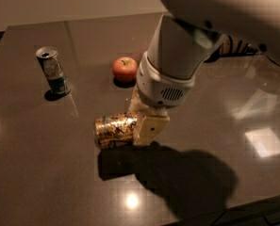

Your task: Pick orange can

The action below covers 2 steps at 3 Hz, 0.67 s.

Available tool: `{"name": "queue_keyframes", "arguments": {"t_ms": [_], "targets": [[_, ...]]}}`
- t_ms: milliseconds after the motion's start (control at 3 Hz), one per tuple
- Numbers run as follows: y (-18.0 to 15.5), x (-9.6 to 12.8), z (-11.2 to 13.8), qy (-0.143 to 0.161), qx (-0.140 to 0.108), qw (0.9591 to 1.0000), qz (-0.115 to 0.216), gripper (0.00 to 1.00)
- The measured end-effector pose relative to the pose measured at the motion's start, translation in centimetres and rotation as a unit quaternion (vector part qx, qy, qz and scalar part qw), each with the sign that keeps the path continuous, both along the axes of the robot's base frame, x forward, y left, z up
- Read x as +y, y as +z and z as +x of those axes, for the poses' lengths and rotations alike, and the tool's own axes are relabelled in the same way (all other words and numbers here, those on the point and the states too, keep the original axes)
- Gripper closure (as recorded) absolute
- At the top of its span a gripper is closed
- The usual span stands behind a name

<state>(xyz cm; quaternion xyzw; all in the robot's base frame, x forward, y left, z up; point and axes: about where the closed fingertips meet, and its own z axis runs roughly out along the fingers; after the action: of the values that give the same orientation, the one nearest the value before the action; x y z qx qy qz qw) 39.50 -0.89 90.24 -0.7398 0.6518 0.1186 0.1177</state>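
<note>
At the right end of the orange can (113, 131), the cream fingers (150, 126) sit one in front and one behind, pressed against it, so you can take the gripper (142, 117) as clamped on the can. The can is on its side, low over the dark table (40, 173), and its shadow falls slightly apart from it, which suggests it is just off the surface. You are at the grasp-and-lift step. Next, raise it straight up and watch for sagging, since only one end is held. The apple (125, 68) and silver can (52, 72) stand well apart behind.
</note>
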Motion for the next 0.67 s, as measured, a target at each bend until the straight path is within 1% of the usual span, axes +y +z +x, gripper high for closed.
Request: {"name": "queue_keyframes", "arguments": {"t_ms": [333, 667], "targets": [[3.5, -1.7, 0.6, -0.016, -0.018, 0.9994, 0.024, 1.0], [4.9, -2.6, 0.6, -0.033, -0.009, 0.9985, 0.044, 1.0]]}}
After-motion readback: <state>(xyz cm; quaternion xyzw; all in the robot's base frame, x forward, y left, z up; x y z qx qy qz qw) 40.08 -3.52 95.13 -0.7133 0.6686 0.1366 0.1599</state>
